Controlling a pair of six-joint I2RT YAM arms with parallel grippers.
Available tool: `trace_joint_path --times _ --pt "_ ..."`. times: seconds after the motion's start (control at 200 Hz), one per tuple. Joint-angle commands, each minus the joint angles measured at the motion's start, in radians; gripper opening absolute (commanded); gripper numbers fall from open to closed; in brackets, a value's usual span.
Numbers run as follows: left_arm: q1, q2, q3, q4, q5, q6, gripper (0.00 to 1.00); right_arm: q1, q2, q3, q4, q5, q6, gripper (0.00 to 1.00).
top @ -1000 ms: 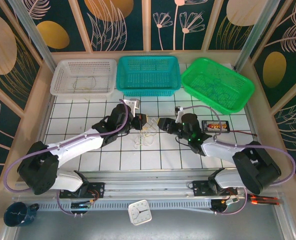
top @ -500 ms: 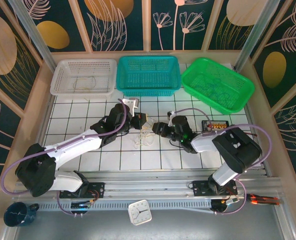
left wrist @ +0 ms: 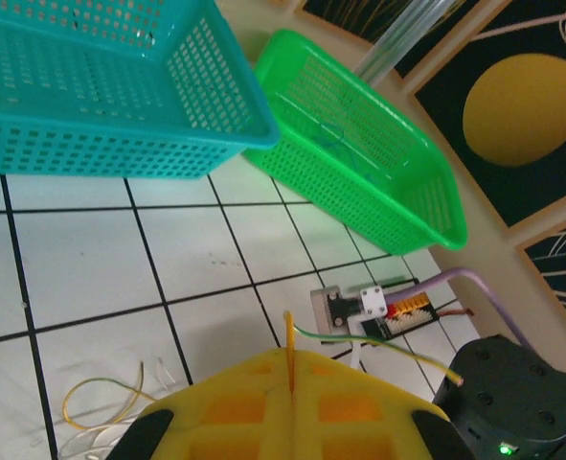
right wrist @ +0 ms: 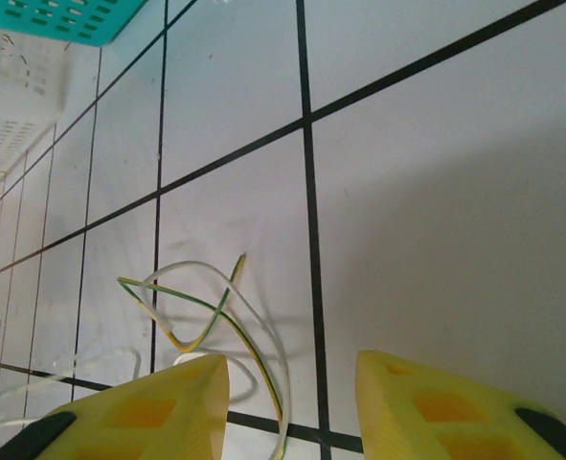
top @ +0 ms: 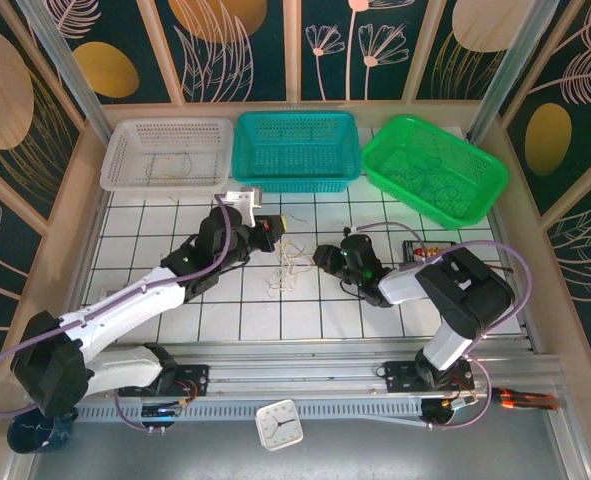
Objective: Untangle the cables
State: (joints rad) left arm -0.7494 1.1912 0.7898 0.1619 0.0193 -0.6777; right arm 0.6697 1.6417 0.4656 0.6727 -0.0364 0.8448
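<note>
The cables (top: 292,266) lie as a small loose tangle of tan-yellow, green-yellow and whitish wires on the white tiled table between both arms. My left gripper (top: 276,229) hangs just behind the tangle. In the left wrist view its yellow fingers (left wrist: 235,402) are shut on a yellow wire (left wrist: 288,335), and a green-yellow strand (left wrist: 388,346) trails off to the right. My right gripper (top: 322,258) sits low at the tangle's right side. In the right wrist view it (right wrist: 292,374) stands open, and a white and green-yellow loop (right wrist: 227,316) runs between its fingers.
Three baskets line the back: white (top: 165,186), teal (top: 297,182) and green (top: 415,200). The white and green ones hold a few wires. A small connector board (top: 430,251) lies on the tiles right of my right gripper. Wooden walls ring the table.
My left gripper has risen and drawn back toward the baskets, still pinching its wire. My right gripper has dropped to the tangle's right side, and its jaws have narrowed.
</note>
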Motion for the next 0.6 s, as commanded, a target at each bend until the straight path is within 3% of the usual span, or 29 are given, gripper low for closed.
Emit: trace_joint_path --times 0.0,0.355,0.595 --pt "-0.007 -0.002 -0.036 0.047 -0.025 -0.020 0.00 0.011 -0.067 -0.010 -0.020 0.023 -0.008 0.40" --pt "-0.007 0.023 -0.134 0.163 -0.035 -0.042 0.00 0.015 -0.410 -0.001 -0.167 0.029 -0.079 0.47" --pt "-0.007 0.037 -0.145 0.184 -0.039 -0.045 0.00 0.055 -0.488 0.057 -0.219 0.025 -0.100 0.53"
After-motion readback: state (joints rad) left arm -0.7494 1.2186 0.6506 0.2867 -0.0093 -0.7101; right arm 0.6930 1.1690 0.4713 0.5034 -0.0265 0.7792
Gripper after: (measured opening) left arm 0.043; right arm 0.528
